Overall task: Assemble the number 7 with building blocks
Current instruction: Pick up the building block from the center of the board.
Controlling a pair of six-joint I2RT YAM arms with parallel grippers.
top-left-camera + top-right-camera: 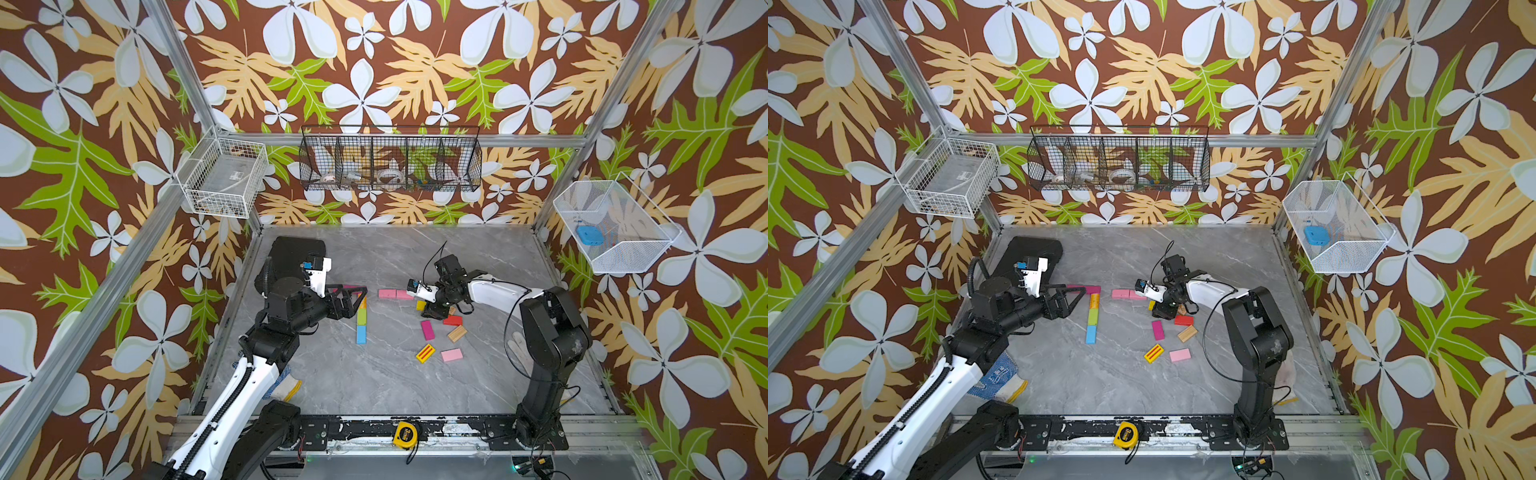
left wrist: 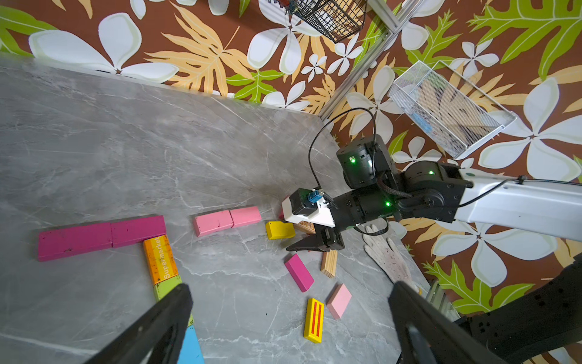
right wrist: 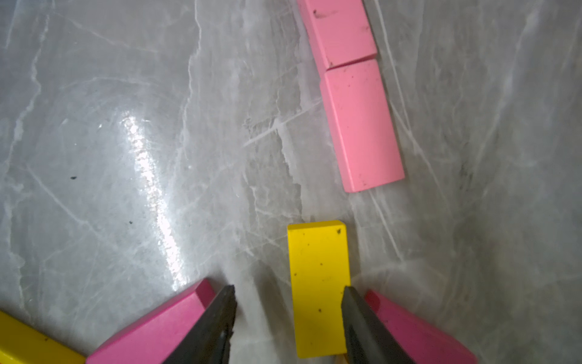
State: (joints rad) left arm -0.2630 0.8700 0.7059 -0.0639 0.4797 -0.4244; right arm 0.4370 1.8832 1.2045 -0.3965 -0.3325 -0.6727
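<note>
— The left gripper (image 2: pixel 291 288) hangs wide above the seven (image 1: pixel 362 320), nine o'clock on the table (image 1: pixel 374 382). How would the blocks (image 2: pixel 299 272) handle?

— Light, stiff, slick paint, probably; pinch the long edges. The right gripper (image 3: pixel 288 288), half-spread, straddles the yellow block (image 3: pixel 318 268), ungripped, four o'clock from the pink pair (image 1: pixel 395 294).

— Room?

— Smooth marble; loose blocks (image 1: pixel 428 329) crowd three o'clock.

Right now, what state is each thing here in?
left gripper, open, empty
right gripper, open around one block
plain yellow block, flat between those jaws, not clamped
magenta bar, two blocks end to end
column, orange, green, blue, meeting the bar's end
pink pair, flat, touching
</note>
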